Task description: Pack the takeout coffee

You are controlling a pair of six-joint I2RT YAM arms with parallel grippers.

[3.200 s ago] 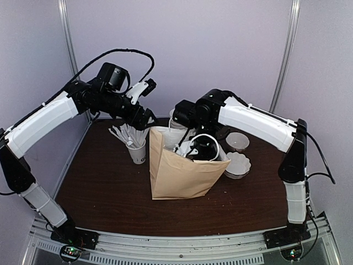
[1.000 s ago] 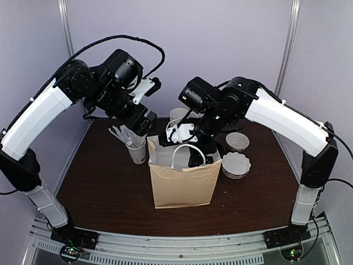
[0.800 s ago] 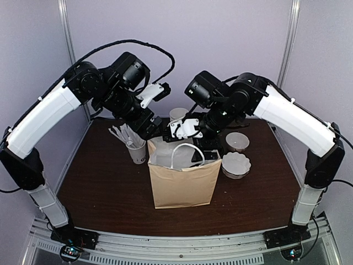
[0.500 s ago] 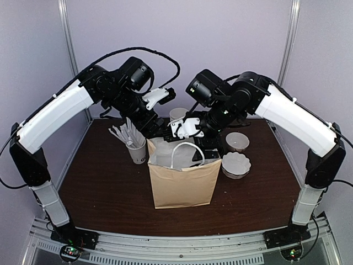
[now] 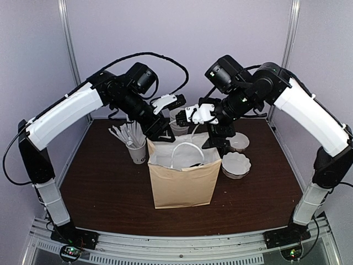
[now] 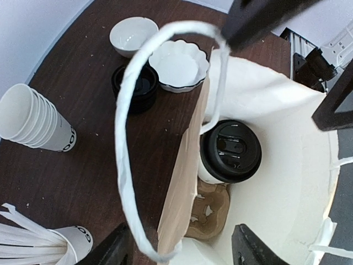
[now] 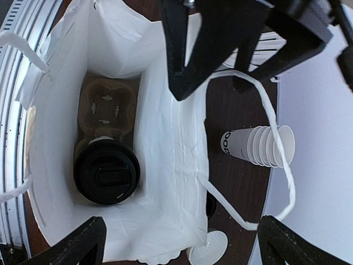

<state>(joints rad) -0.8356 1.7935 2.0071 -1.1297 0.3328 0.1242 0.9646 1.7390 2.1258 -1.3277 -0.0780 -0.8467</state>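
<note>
Since takeout coffee (image 6: 230,150) already stands upright, lid on, in cardboard carrier (image 6: 209,207) inside paper bag (image 5: 182,182): left gripper (image 6: 179,247) jaws apart around white handle (image 6: 124,138), nothing clamped; right gripper (image 7: 182,243) wide open above bag mouth; advise pinching handle only, not bag wall; keep bag level.

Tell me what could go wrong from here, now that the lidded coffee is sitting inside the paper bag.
1. The bag's white handle loop runs between the open fingers of the left end effector; a pull could drag or tip the paper bag.
2. The coffee cup sits at one end of the cardboard carrier, so a lifted bag might lean.
3. The right end effector hovers close over the bag mouth; the two arms could bump.
</note>
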